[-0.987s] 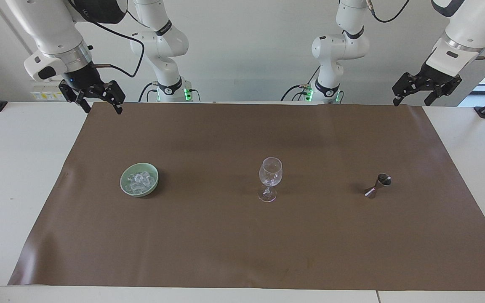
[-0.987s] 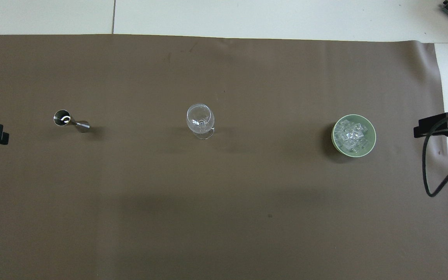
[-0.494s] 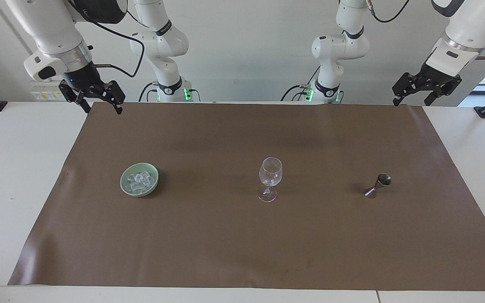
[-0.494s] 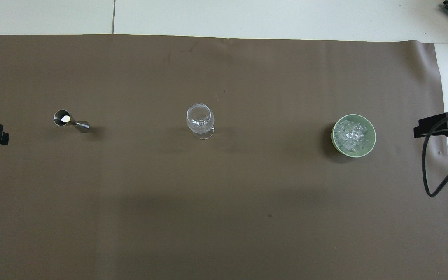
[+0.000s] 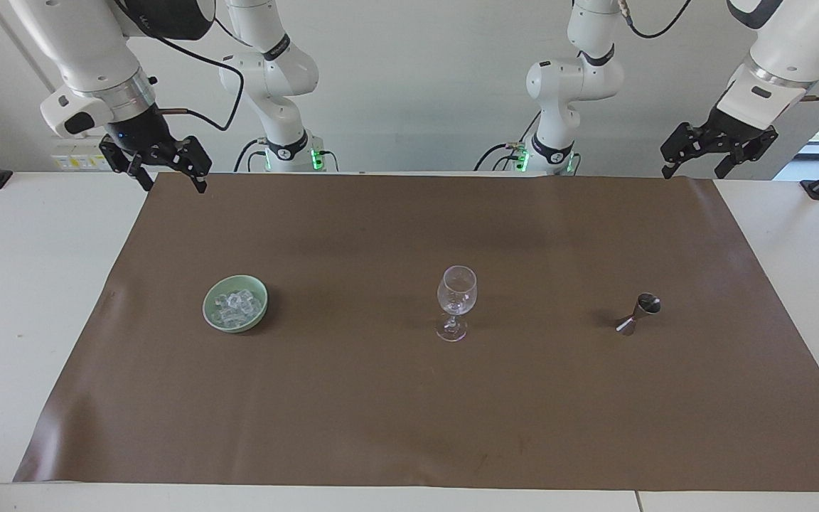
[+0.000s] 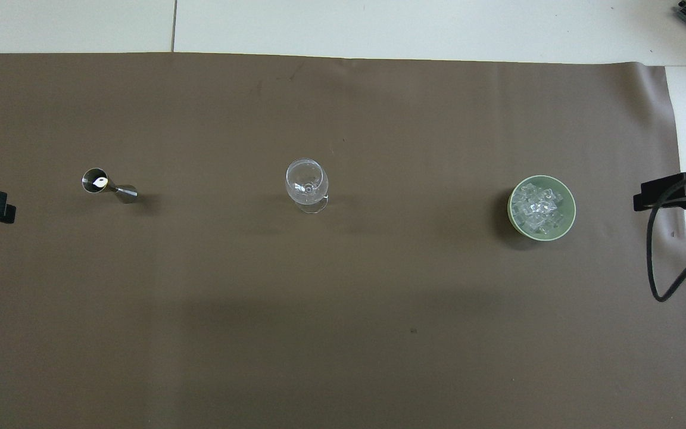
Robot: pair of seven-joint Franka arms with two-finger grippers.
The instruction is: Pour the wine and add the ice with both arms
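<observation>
The left gripper (image 5: 709, 153) hangs over the desk's (image 5: 40, 284) corner; the right gripper (image 5: 161, 167) stays. Both fingers are apart, empty. The ice (image 5: 235, 306) lies in the bowl (image 5: 209, 313), untouched; work hardly begins.

Bright even daylight, soft faint shadows, sharp focus, no glare

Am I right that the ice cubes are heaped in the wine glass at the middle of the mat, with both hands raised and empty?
Not quite: the overhead view shows the ice heaped in the green bowl; the wine glass is empty. The rest stands.
</observation>
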